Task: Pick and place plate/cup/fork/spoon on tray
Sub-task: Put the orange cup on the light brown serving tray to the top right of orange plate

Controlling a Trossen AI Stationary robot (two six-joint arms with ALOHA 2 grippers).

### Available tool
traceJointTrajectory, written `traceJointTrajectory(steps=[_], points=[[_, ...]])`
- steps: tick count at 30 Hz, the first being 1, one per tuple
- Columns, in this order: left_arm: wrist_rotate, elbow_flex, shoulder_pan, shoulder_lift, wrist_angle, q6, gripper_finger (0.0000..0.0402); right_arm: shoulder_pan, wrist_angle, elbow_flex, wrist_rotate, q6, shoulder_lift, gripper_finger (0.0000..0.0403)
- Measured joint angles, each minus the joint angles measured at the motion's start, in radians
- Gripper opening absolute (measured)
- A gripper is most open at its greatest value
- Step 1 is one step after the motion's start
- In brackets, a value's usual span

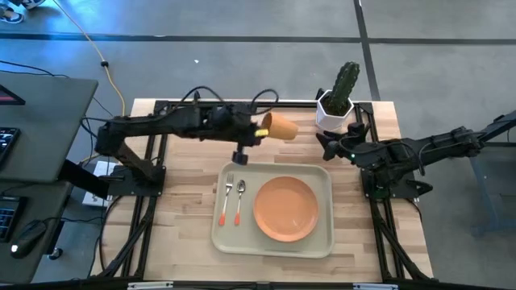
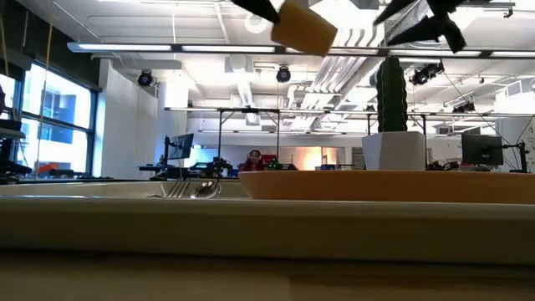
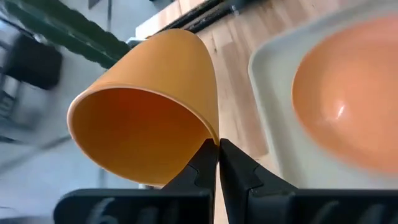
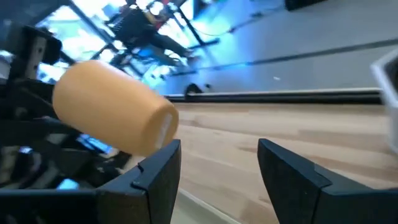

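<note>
Three of the four items already lie on the tray (image 1: 274, 244): the plate (image 1: 285, 208) at its right, with the fork (image 1: 225, 200) and spoon (image 1: 239, 201) side by side at its left, handles toward the near edge. Beyond the tray's far rim, the left gripper (image 1: 260, 132) pinches the rim of the cup (image 1: 280, 126), carried aloft on its side, presumably for the tray; its axis runs across the table, mouth toward the gripper, base right. Farther right, the right gripper (image 1: 329, 147) moves with fingers apart beside the cactus pot (image 1: 334, 113).
</note>
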Motion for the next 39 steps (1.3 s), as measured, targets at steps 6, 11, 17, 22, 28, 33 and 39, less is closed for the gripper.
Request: traceJointTrajectory(steps=[6, 11, 17, 22, 28, 33, 39], points=[[-0.106, -0.013, -0.054, -0.067, -0.042, 0.212, 0.0000, -0.051, 0.270, 0.000, -0.165, -0.189, 0.062, 0.0204], [-0.111, -0.012, -0.079, -0.106, -0.057, 0.304, 0.0000, -0.075, 0.413, 0.016, -0.308, -0.329, 0.141, 0.0204], [-0.176, -0.012, -0.103, -0.120, -0.117, 0.461, 0.0000, -0.063, 0.325, 0.183, -0.318, -0.501, 0.241, 0.0204], [-0.227, -0.013, -0.127, -0.100, -0.174, 0.640, 0.0000, -0.063, 0.134, 0.413, -0.315, -0.785, 0.327, 0.0204], [-0.250, -0.013, -0.174, -0.090, -0.174, 0.905, 0.0000, -0.074, -0.075, 0.714, -0.457, -1.206, 0.452, 0.0204], [-0.247, -0.012, -0.185, -0.058, -0.137, 0.997, 0.0000, -0.130, -0.412, 1.020, -0.676, -1.243, 0.617, 0.0204], [-0.241, -0.011, -0.191, -0.016, -0.107, 1.057, 0.0000, -0.173, -0.767, 1.358, -0.851, -1.301, 0.821, 0.0204]])
